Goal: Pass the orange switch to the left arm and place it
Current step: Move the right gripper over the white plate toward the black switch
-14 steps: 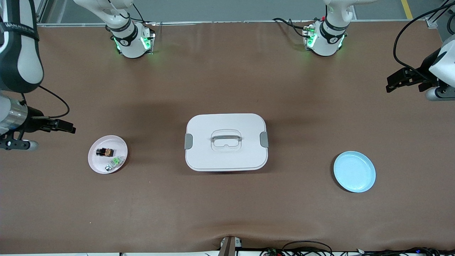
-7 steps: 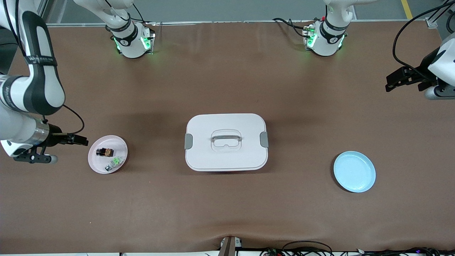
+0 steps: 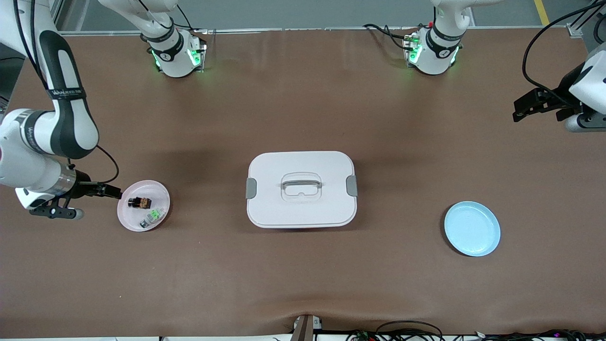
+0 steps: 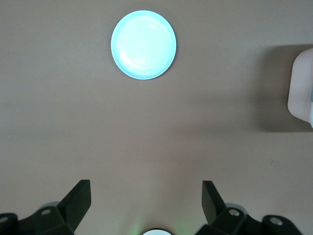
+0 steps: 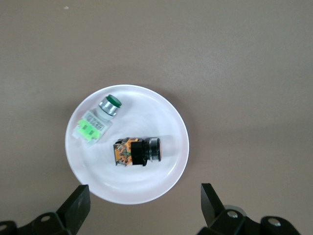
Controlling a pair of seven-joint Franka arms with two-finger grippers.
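Note:
The orange switch (image 3: 140, 202) lies on its side in a small pink plate (image 3: 127, 219) toward the right arm's end of the table. In the right wrist view the switch (image 5: 134, 152) shows black with an orange part. My right gripper (image 3: 111, 191) is open and empty, hovering at the plate's edge; its own view (image 5: 145, 205) shows the jaws spread wide beside the plate (image 5: 146, 191). The white box (image 3: 301, 189) with grey handle and clips stands mid-table. My left gripper (image 3: 525, 106) is open and empty, waiting high over the left arm's end of the table (image 4: 146, 200).
A green-and-clear component with a silver end (image 3: 152, 217) lies in the pink plate next to the switch (image 5: 95, 122). An empty light-blue plate (image 3: 472, 228) sits toward the left arm's end (image 4: 144, 45). A box corner (image 4: 301, 88) shows in the left wrist view.
My right arm has lowered its gripper at the pink plate's edge. The left arm has hardly moved.

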